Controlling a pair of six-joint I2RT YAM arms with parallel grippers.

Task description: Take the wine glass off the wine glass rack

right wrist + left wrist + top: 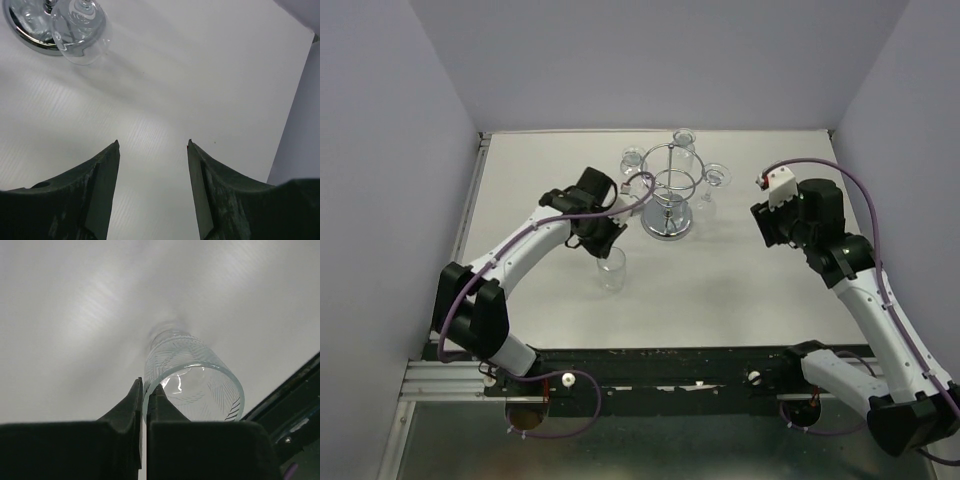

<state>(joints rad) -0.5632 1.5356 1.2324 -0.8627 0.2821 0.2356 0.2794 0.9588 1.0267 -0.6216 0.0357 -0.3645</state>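
One glass (186, 351), rim tight in left gripper (146, 388) (right gripper (153, 143) agape).

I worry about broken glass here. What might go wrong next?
The left gripper pinches only the thin rim of the etched glass, so it may slip or swing and drop. The left arm's purple cable loops close to the wine glass rack; pulling away could snag it and shake the hanging glasses.
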